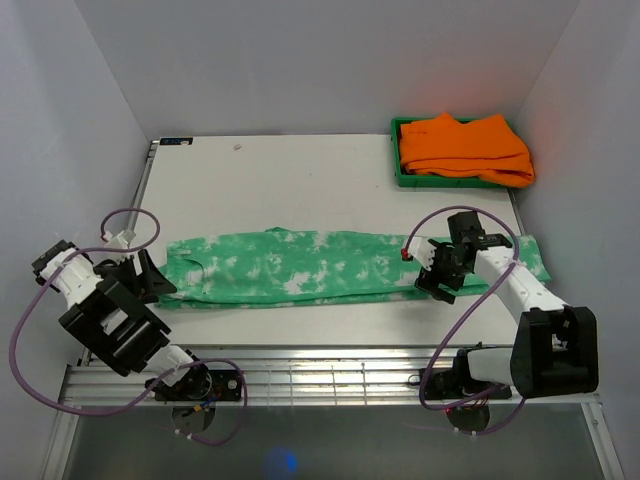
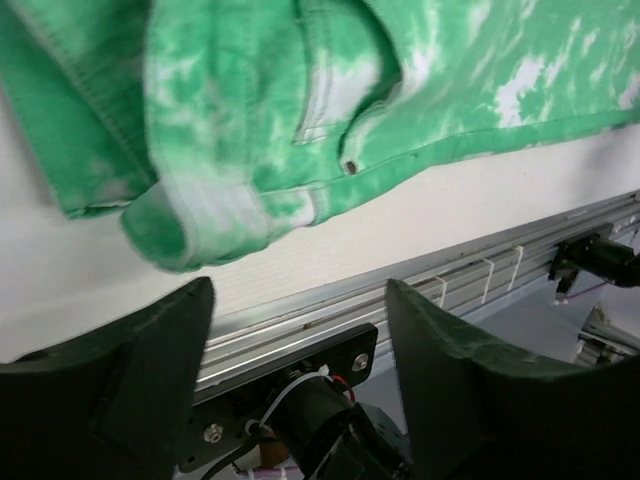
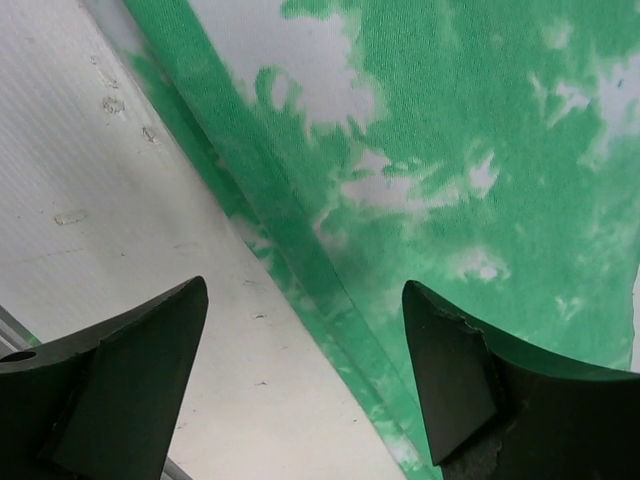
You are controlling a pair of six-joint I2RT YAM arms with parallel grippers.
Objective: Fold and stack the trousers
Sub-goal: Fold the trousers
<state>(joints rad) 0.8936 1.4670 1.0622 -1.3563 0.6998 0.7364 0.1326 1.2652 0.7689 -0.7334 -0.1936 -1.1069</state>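
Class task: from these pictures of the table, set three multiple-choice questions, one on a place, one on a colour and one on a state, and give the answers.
1. Where do the orange clothes lie? A in the green tray at the far right corner of the table; B at the near left corner; C on an arm.
2. What colour are the trousers? A plain orange; B blue; C green with white blotches.
3. How do the left gripper and right gripper stand? A both shut on cloth; B both open, holding nothing; C one shut.
Answers: 1 A, the tray holds them; 2 C, every view shows it; 3 B, each wrist view shows them spread with nothing gripped.
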